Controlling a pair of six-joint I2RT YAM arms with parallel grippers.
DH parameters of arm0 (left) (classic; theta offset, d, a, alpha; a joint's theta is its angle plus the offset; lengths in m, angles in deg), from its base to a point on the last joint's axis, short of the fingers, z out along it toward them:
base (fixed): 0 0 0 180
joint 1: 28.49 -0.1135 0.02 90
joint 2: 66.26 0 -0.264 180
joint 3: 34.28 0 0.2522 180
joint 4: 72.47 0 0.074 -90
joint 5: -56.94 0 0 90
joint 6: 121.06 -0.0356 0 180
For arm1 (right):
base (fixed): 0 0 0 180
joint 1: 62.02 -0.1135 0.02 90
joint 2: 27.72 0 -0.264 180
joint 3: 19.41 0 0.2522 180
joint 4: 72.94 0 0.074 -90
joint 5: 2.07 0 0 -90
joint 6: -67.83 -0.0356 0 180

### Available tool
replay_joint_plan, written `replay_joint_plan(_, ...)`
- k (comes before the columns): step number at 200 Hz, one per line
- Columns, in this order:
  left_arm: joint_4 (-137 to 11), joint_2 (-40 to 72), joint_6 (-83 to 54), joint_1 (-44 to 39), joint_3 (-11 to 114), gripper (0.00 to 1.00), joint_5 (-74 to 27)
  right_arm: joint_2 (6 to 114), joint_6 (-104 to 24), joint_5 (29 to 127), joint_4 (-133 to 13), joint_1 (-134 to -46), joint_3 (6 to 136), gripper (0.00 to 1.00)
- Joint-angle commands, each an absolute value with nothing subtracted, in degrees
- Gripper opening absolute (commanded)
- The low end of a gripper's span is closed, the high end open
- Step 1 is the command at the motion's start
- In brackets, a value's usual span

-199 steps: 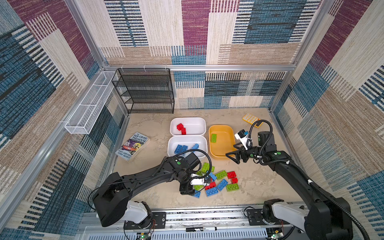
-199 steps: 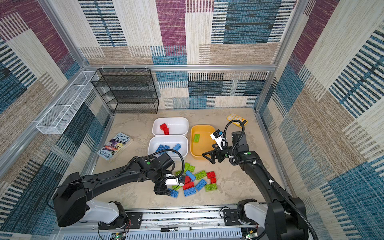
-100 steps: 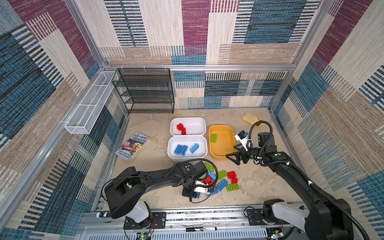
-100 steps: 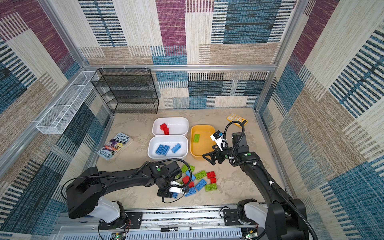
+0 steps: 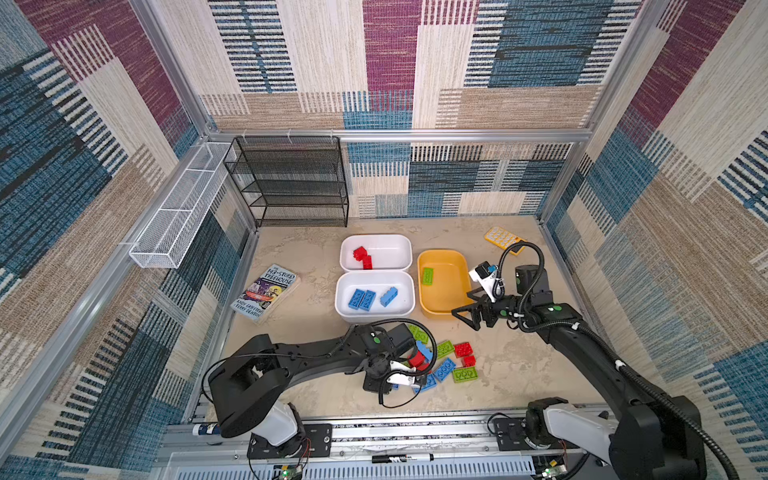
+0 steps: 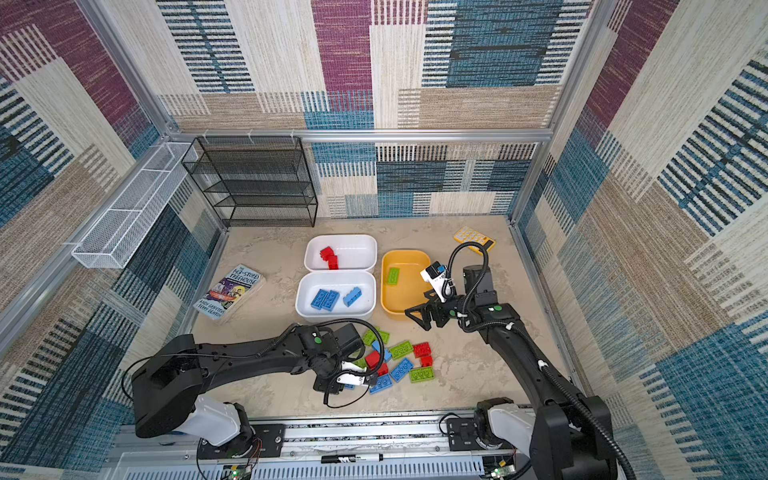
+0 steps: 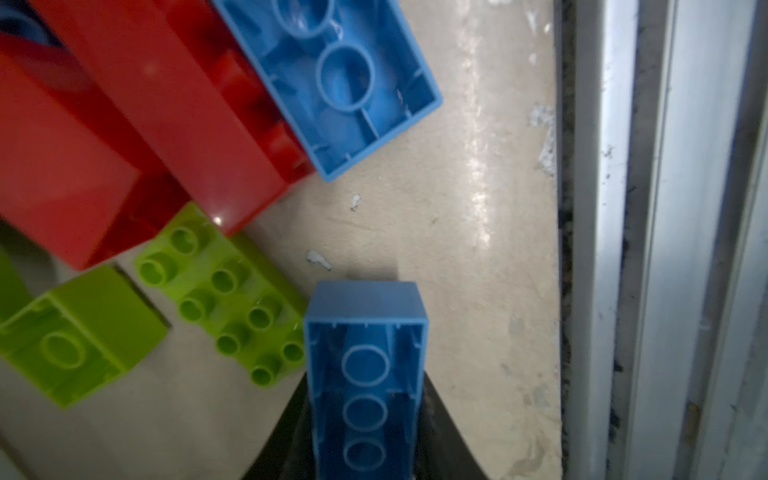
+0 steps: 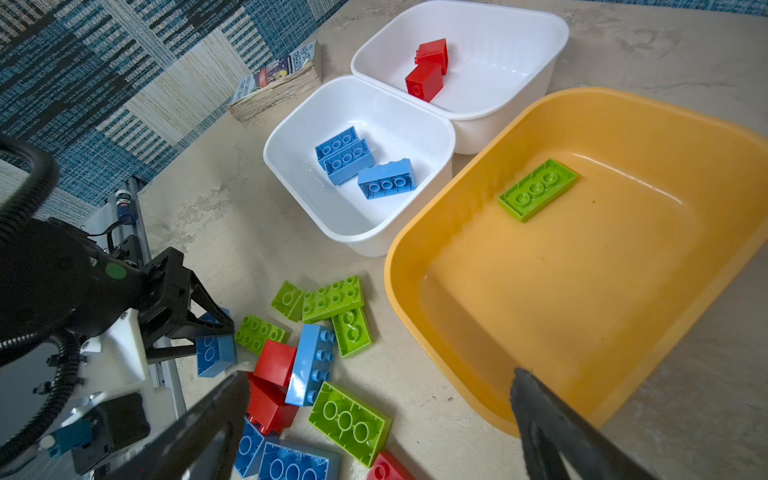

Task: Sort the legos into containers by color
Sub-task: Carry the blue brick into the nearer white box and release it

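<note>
Left gripper (image 8: 210, 338), earlier wide over the pile (image 5: 444, 369), now tight around a blue brick (image 7: 365, 386); right gripper (image 5: 465, 319) unmoved, agape

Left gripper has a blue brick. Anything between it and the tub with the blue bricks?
On the table, green bricks of the pile lie between the blue brick in the left gripper and the tub. Above them nothing visible blocks; the right gripper hangs open off to one side.
</note>
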State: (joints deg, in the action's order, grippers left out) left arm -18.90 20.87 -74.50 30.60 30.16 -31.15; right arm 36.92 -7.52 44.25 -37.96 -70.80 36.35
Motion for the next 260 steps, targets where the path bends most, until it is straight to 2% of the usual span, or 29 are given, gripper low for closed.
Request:
replay_joint_plan(1, -15.18, 18.83, -74.16, 30.15, 31.82, 0.33, -32.84, 36.97, -7.40, 44.69, -38.86, -70.81, 36.45, 0.99)
replay_joint_plan(33, -11.83, 15.23, -72.82, 26.43, 36.87, 0.33, -32.95, 37.54, -7.58, 44.68, -39.44, -70.79, 36.92, 0.99)
replay_joint_plan(73, -14.43, 14.15, -70.37, 15.92, 44.18, 0.33, -32.81, 38.28, -7.65, 44.50, -40.30, -70.76, 38.01, 0.99)
replay_joint_plan(126, -19.79, 23.90, -62.06, 5.20, 55.70, 0.33, -35.55, 38.29, -8.23, 44.72, -41.38, -70.80, 38.18, 0.99)
replay_joint_plan(182, -22.99, 37.78, -56.20, 3.73, 64.30, 0.32, -39.54, 38.29, -8.63, 45.17, -42.47, -70.81, 37.80, 0.99)
replay_joint_plan(260, -29.45, 46.11, -67.51, 3.86, 62.97, 0.32, -41.19, 38.68, -7.91, 45.74, -42.28, -70.81, 38.26, 0.99)
